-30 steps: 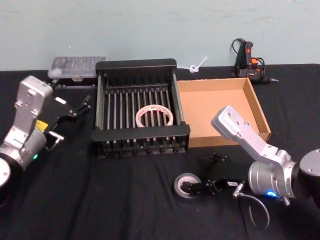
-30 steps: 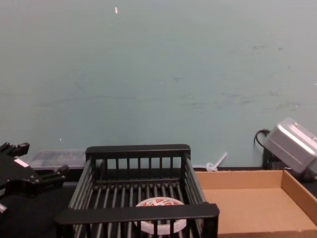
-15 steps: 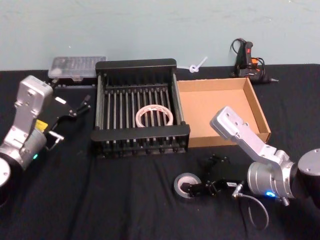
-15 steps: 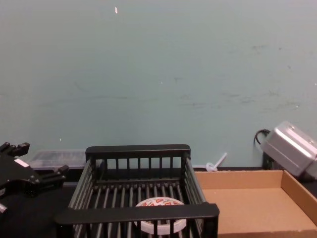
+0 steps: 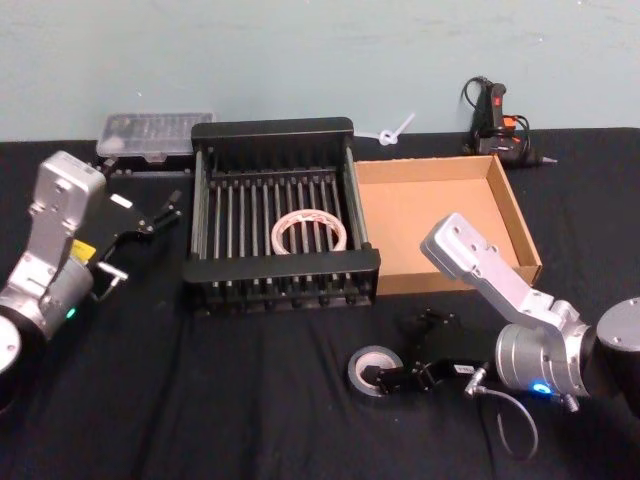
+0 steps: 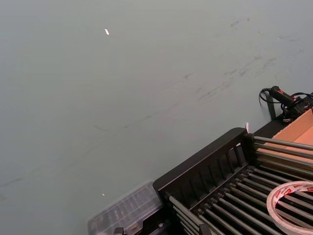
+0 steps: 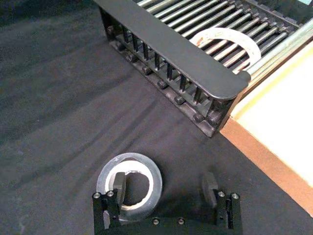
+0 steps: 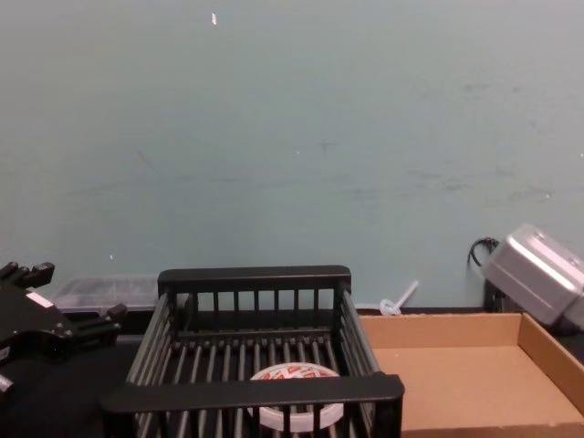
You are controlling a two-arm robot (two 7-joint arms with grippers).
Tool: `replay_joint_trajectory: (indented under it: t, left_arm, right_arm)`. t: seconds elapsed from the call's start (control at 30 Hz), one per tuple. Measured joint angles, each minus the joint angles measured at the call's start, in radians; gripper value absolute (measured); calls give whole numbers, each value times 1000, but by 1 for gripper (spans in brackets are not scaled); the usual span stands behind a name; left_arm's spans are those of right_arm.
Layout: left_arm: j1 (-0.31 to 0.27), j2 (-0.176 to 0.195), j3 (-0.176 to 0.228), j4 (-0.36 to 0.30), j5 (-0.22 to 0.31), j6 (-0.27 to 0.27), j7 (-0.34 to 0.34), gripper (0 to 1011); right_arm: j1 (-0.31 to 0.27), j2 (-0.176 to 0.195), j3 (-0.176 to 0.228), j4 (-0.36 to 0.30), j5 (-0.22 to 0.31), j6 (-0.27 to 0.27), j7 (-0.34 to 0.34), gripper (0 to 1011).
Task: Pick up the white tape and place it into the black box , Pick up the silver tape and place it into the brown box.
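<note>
silver tape flat on table near front edge, nearer than brown box. Right gripper fingers spread: one pad inside the roll's core, other outside, clear of it. White tape on black box floor. Left gripper fingers spread, near left edge.

silver tape: on table, at right gripper, one finger inside its core
black box: ahead-left of right gripper
white tape: in black box
brown box: ahead of right gripper, touching black box's right side
left gripper: left of black box
</note>
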Motion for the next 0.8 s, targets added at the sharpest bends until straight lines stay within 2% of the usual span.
replay_joint_trajectory:
  t: [0.27, 0.5, 0.8]
  left_arm:
    - [0, 0, 0, 0, 0, 0, 0, 1002]
    - [0, 0, 0, 0, 0, 0, 0, 1001]
    - [0, 0, 0, 0, 0, 0, 0, 1001]
  right_arm:
    - [0, 1, 0, -1, 0, 0, 0, 1003]
    - [0, 1, 0, -1, 1, -1, -1, 857]
    - [0, 1, 0, -1, 1, -1, -1, 569]
